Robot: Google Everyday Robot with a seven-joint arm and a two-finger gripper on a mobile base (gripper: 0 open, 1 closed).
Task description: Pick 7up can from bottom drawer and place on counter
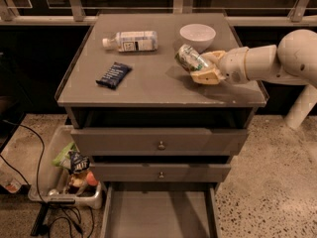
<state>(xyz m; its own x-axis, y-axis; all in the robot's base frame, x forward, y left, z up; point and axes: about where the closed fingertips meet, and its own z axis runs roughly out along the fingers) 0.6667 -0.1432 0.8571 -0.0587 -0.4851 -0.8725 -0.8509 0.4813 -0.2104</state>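
My gripper (202,68) reaches in from the right over the right part of the counter (148,86). It is opening around the 7up can (188,57), a tilted silvery-green can, its top leaning up and left, just above the counter surface. The bottom drawer (159,213) is pulled open below, and its flat grey floor is bare.
A clear plastic bottle (131,40) lies on its side at the counter's back left. A white bowl (197,35) stands at the back, just behind the can. A dark blue snack packet (114,75) lies at the left. Two knobbed drawers are shut. A white bin (67,175) of items sits on the floor at left.
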